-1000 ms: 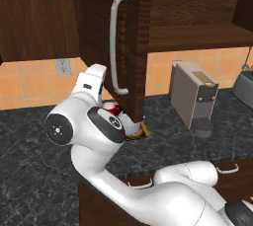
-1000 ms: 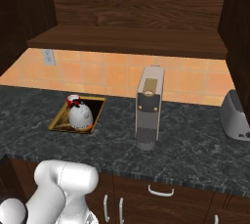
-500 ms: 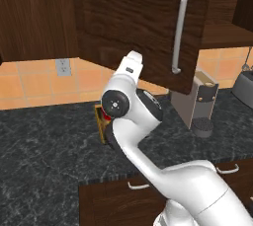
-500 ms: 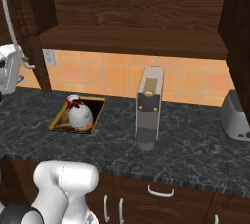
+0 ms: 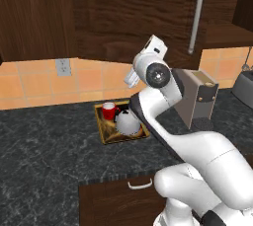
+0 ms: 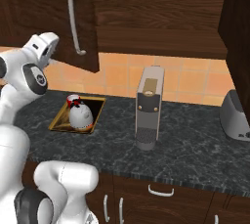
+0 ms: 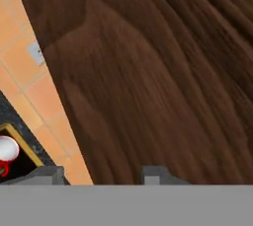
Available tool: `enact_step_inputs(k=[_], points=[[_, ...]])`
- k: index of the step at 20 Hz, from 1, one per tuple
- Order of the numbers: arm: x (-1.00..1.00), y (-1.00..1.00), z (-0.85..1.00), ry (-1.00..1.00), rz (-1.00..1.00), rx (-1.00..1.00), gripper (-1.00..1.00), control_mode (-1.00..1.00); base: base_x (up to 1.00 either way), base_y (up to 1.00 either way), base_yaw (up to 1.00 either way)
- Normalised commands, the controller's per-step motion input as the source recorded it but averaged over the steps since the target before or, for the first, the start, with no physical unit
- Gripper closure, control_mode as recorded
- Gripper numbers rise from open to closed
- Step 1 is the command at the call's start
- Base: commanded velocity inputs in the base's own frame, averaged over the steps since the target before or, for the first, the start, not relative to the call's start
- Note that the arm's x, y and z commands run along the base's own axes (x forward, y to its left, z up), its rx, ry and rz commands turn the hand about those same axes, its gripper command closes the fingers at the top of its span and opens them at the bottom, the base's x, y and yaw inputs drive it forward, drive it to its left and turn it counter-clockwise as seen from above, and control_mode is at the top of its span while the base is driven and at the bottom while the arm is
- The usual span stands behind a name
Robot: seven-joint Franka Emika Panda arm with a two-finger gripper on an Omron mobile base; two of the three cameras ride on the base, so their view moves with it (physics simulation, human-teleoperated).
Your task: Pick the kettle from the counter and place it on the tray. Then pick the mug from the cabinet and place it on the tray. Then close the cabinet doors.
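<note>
Stage: closing the cabinet doors
You see kettle and mug on the tray; both doors remain open; gripper faces wood, finger state indeterminate

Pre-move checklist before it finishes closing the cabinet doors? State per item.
1. Kettle on the tray: ok, it sits inside the rim.
2. Mug on the tray: ok, red mug stands beside the kettle.
3. Nothing held by the gripper: ok, only door wood lies ahead of the fingertips in the hand view.
4. Left cabinet door shut: not ok, in the right base view it hangs at an angle over the backsplash.
5. Jaws state: cannot tell, only the tips show.
6. Coffee machine clear of the door's path: ok, it stands low on the counter, below the door's edge.
</note>
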Motion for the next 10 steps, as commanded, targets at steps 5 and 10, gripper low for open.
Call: enact_step_inputs(k=[5, 10], points=[[0.98, -0.24, 0.18, 0.00, 0.15, 0.11, -1.00, -1.00, 0.00, 0.00, 0.00], [1.00, -0.02, 0.05, 0.01, 0.10, 0.08, -1.00, -1.00, 0.00, 0.00, 0.00]])
